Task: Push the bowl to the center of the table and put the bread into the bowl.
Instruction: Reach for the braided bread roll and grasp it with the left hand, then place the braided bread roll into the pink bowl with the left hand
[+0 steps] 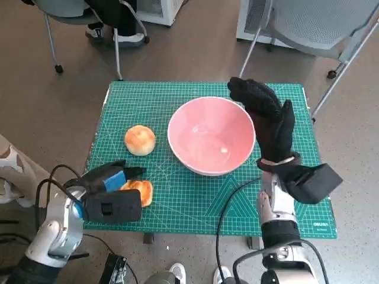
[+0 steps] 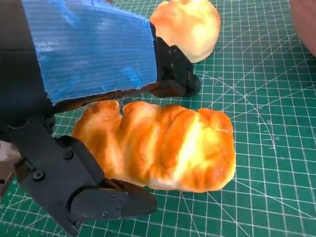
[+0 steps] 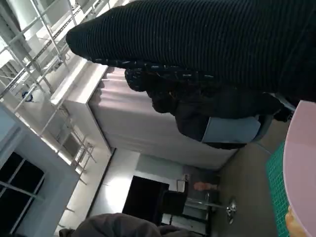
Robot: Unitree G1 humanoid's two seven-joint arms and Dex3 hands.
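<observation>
The pink bowl (image 1: 211, 135) stands upright near the middle of the green mat (image 1: 177, 100); its rim (image 3: 302, 163) also shows in the right wrist view. My right hand (image 1: 267, 118), gloved and flat with fingers extended, is held in the air above the bowl's right side. A round bun (image 1: 140, 140) lies left of the bowl. A long golden loaf (image 1: 140, 191) lies on the mat at the front left. My left hand (image 1: 111, 188) sits over the loaf's left end. Up close the loaf (image 2: 163, 145) lies between the spread black fingers (image 2: 174, 78), with the thumb touching its near side. The loaf still rests on the mat.
The round bun (image 2: 190, 24) lies just beyond the loaf. Chairs (image 1: 320, 23) stand behind the table and a person's shoes (image 1: 127, 38) show at the back left. Black cables (image 1: 228, 207) hang at the table's front edge. Another person's shoes are at the front middle.
</observation>
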